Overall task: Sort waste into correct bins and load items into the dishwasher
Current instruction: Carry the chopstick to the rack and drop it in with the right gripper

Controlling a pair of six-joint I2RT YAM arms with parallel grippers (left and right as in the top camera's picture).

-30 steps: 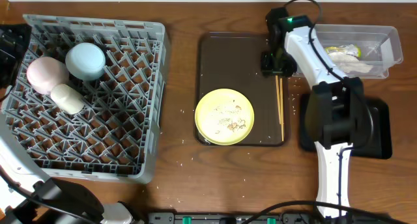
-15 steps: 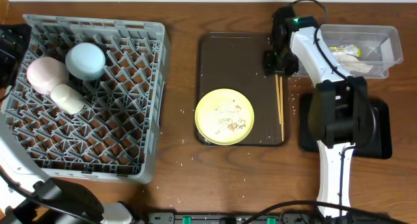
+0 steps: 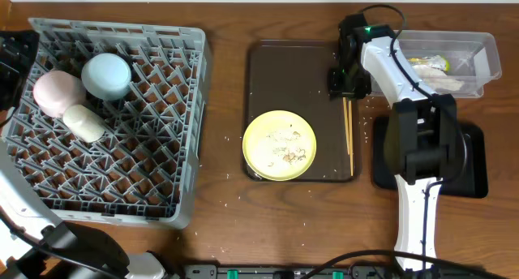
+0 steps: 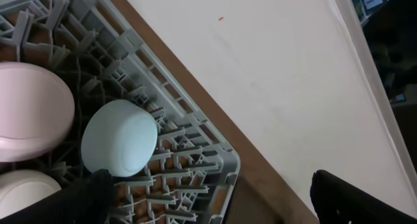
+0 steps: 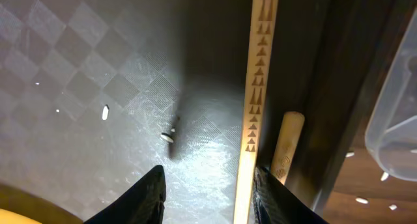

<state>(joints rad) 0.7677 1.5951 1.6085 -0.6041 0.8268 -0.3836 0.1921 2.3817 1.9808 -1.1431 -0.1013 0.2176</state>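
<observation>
We log: right gripper (image 5: 208, 185) half-spread over chopsticks (image 5: 260, 68), nothing grasped, likely lining up pick; left gripper (image 4: 212, 198) released wide over rack (image 4: 195, 165).

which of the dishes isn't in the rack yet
The yellow plate, lying on the brown tray; the pink bowl, blue bowl and white cup sit in the grey rack.

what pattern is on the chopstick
Small dark triangles along the chopstick; best in the right wrist view.
</observation>
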